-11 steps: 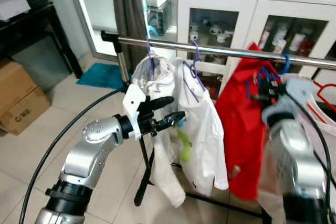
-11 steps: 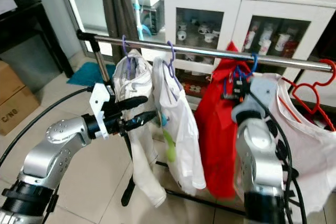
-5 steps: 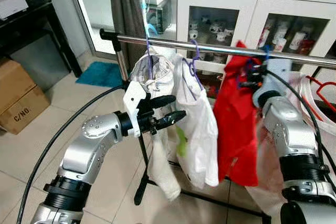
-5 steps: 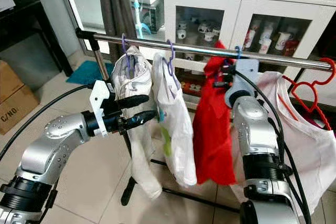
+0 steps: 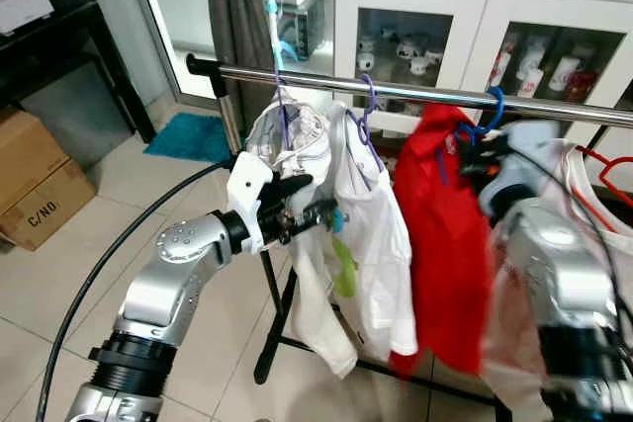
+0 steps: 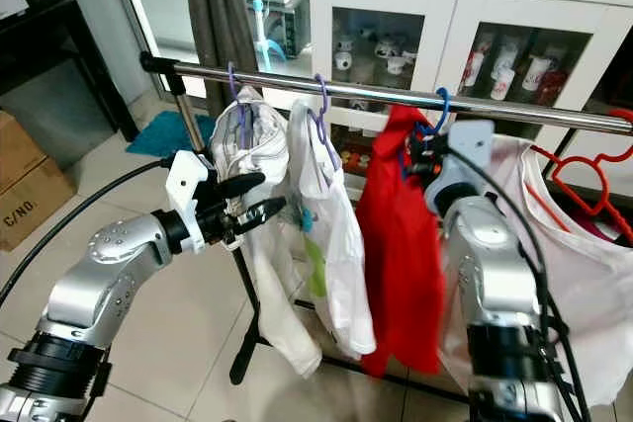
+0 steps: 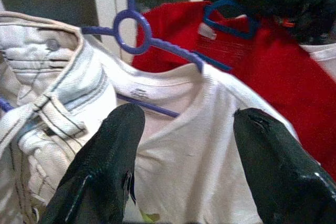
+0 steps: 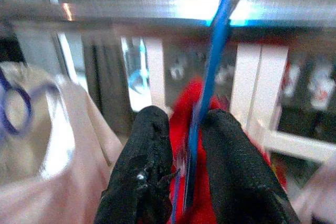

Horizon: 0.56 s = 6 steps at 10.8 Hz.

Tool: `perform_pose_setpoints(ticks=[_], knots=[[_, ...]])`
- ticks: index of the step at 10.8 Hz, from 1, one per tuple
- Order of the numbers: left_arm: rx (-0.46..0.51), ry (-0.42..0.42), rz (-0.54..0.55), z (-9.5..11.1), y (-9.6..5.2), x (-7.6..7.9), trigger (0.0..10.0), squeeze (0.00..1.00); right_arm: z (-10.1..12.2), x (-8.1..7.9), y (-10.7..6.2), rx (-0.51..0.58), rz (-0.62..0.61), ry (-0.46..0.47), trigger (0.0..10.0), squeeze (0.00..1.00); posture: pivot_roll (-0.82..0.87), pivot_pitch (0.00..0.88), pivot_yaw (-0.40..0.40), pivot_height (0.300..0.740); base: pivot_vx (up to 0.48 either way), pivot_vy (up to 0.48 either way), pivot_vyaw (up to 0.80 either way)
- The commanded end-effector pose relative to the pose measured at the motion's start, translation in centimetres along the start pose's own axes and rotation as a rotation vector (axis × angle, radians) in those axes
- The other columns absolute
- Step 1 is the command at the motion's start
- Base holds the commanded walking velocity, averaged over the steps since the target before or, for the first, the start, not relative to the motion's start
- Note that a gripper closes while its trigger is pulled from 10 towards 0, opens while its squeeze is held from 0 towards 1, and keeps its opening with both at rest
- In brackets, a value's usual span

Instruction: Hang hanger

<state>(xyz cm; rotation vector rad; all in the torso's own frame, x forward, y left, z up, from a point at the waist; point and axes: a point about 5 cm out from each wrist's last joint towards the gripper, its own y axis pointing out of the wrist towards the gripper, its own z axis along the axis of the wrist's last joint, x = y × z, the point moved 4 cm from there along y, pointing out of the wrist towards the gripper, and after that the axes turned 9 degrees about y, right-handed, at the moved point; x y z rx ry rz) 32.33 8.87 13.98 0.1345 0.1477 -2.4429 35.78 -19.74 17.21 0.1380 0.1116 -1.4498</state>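
Nearest, the left gripper (image 5: 309,207) is held at chest height with its two black fingers (image 7: 113,150) spread wide and nothing between them. It is pointed at the white T-shirt (image 5: 376,234) and the pale jeans (image 5: 297,160), which hang on purple hangers (image 7: 137,31) towards the left end of the clothes rail (image 6: 326,89).

Further along, the right gripper (image 6: 427,157) is raised just under the rail. Its fingers (image 8: 149,150) are pinched on the neck of the blue hanger (image 8: 210,77), which carries the red garment (image 6: 401,244).

The blue hook (image 5: 492,111) appears to be over the rail already, near its middle between the white T-shirt and the pale pink garment (image 6: 564,264). The right arm is blurred, however, so full seating cannot be confirmed.

For the step to be done well, the hook should be lowered until its crown is bearing on top of the rail, with the weight felt to be taken. Only then should the fingers be parted. The gripper should be drawn down and back, clear of the red cloth, so that the hanger is not dragged off. The left gripper is best kept off the neighbouring clothes.

Beyond the rail stands a white glass-fronted cabinet (image 5: 445,7).
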Motion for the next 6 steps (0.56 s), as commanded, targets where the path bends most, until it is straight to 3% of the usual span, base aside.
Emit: perform_pose_setpoints(ticks=[1,2,3,4,5,6], knots=[[-0.009,0.007,0.038,-0.2,-0.2,-0.6,10.0,0.0,1.8,-0.5,-0.5,0.075,0.041,0.029,10.0,1.0,-0.18,0.0,0.099,0.74,0.0,0.0,0.0],[-0.003,0.008,0.046,-0.3,-0.2,-0.5,10.0,0.0,2.8,-0.5,-1.1,0.127,0.046,0.057,10.0,1.0,-0.17,0.0,0.098,0.74,0.0,0.0,0.0],[0.007,0.014,0.083,-0.3,-0.2,-0.5,10.0,0.0,4.2,-1.1,-2.1,0.2,0.08,0.085,10.0,0.84,-0.18,0.0,0.096,0.74,0.0,0.0,0.0],[0.015,0.02,0.119,-0.2,-0.2,-0.7,10.0,0.0,4.0,-1.9,-2.8,0.19,0.123,0.054,10.0,0.0,-0.18,0.0,0.095,0.74,0.0,0.0,0.0],[0.016,0.016,0.155,-0.1,-0.3,-1.1,10.0,0.0,2.6,-2.5,-3.6,0.102,0.161,0.008,10.0,0.0,-0.18,0.0,0.094,0.74,0.0,0.0,0.0],[0.016,0.021,0.161,0.0,-0.4,-1.1,10.0,0.0,2.0,-2.4,-4.2,0.079,0.143,0.003,10.0,0.0,-0.18,0.0,0.089,0.74,0.0,-0.292,0.0]])
